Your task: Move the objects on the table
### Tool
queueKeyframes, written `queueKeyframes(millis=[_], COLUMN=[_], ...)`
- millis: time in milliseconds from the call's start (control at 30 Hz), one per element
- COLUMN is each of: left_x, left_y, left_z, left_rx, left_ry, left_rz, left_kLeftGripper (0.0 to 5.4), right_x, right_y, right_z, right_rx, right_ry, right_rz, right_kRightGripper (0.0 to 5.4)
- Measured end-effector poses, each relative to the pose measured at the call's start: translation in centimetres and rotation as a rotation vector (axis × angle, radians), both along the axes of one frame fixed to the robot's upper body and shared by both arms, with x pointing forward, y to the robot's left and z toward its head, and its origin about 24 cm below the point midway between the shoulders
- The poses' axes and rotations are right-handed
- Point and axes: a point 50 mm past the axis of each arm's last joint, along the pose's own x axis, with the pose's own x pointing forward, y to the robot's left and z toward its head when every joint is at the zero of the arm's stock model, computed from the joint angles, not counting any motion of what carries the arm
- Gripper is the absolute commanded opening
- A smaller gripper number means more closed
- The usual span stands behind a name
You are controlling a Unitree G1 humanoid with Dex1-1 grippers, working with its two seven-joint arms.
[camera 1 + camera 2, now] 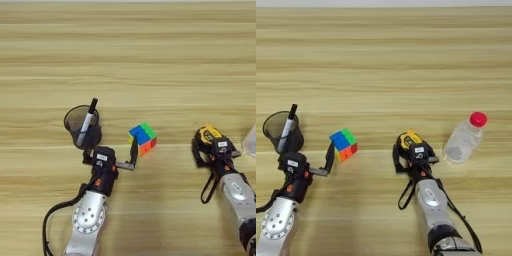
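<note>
Wooden table (150,50) fills the frame. Centre-left, the left gripper (112,157) is spread wide, one finger near the puzzle cube (143,138). Centre-right, the right gripper (412,155) clasps the tape measure (407,140); the bottle (465,140) lies further right.

I noted a black mesh cup (82,126) standing upright, a marker (88,121) leaning inside it, tip protruding.

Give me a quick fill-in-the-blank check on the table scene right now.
1. The clear plastic bottle has a ____ cap.
2. The black mesh cup holds a ____.
3. The left end effector is beside the small multicoloured ____ cube.
4. The right end effector is at the yellow-and-black ____ measure.

Missing: red; marker; puzzle; tape
</note>
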Motion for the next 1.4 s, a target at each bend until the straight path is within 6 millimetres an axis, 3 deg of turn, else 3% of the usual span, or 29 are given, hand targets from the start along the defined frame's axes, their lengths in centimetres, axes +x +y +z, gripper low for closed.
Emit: queueKeyframes(millis=[533,667,767,933,1233,1400], left_x=[0.1,0.1,0.1,0.1,0.1,0.1], left_y=[0.0,0.0,0.0,0.0,0.0,0.0], left_z=[0.0,0.0,0.0,0.0,-0.1,0.0], left_rx=[0.0,0.0,0.0,0.0,0.0,0.0], left_ry=[0.0,-0.001,-0.001,0.0,0.002,-0.001], left_rz=[-0.001,0.0,0.0,0.001,0.0,0.0], left_kLeftGripper=[5.4,5.4,5.4,5.4,5.4,5.4], right_x=[-0.1,-0.2,0.2,0.8,1.2,0.8], right_y=[5.2,5.6,5.5,5.1,3.6,1.7], right_z=[0.2,0.2,1.0,2.4,6.8,10.0], right_rx=[0.038,0.04,0.039,0.026,0.018,-0.02], right_ry=[-0.014,-0.015,-0.07,-0.161,-0.395,-0.516], right_rz=[0.166,0.179,0.179,0.162,0.106,0.049], right_kRightGripper=[4.53,5.06,5.37,5.37,5.37,5.37])
